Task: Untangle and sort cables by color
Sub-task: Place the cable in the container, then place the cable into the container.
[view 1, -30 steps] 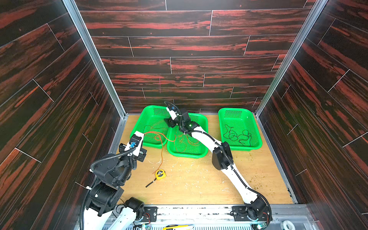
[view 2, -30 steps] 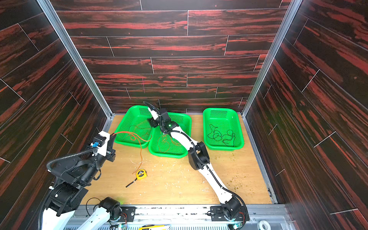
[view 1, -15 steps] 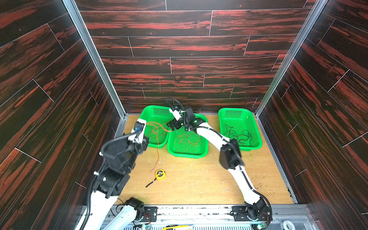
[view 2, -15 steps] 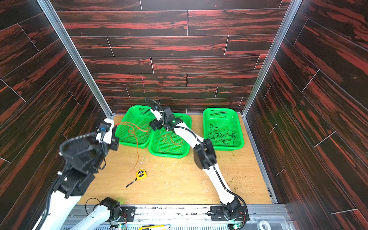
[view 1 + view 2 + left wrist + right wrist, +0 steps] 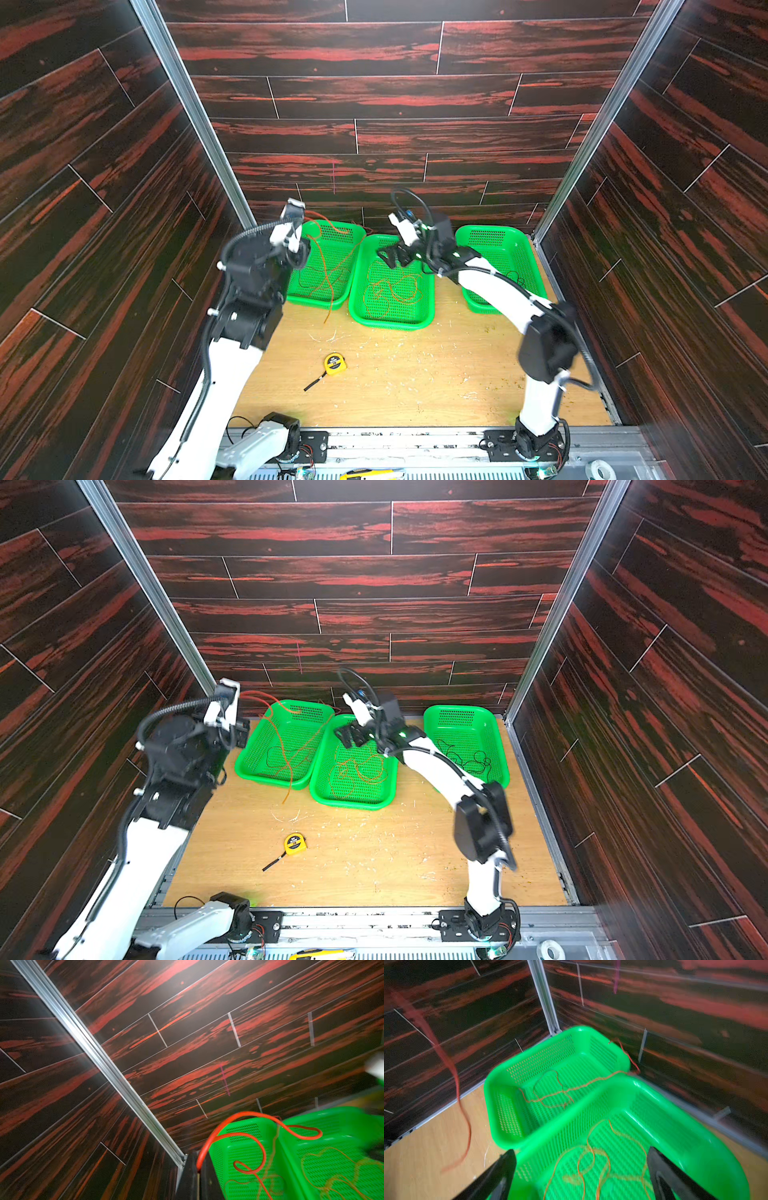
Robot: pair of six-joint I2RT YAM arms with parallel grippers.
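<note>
1. Centrally, the middle basket (image 5: pixel 390 325) holds a loose tangle of orange cables (image 5: pixel 390 291) on its mesh floor. I cannot count the strands.
2. The left basket (image 5: pixel 309 300) touches the middle basket's left rim. Thin orange and dark strands lie on its floor, and the red cable (image 5: pixel 247 1113) crosses above it.
3. The right basket (image 5: pixel 457 716) stands to the right of the middle basket, with a gap between them. It holds loosely coiled black cables (image 5: pixel 469 763). Their number is unclear.
4. The left gripper (image 5: pixel 197 1167) hangs raised, up and to the left of the middle basket, and its jaws are clamped on one end of the red cable.
5. From that grip the red cable loops over the left basket. It ends just beside the middle basket's front left corner, over the table (image 5: pixel 415 374). Whether its tip touches the wood cannot be told.
6. The right gripper (image 5: pixel 581 1151) hovers over the middle basket's far end with its jaws spread wide and nothing between them.
7. The tape (image 5: pixel 333 363), yellow with a black strap, lies on the table. It is in front of the middle basket, toward the left and well apart from it.
8. The count is three baskets, two grippers, one held cable and one tape.
</note>
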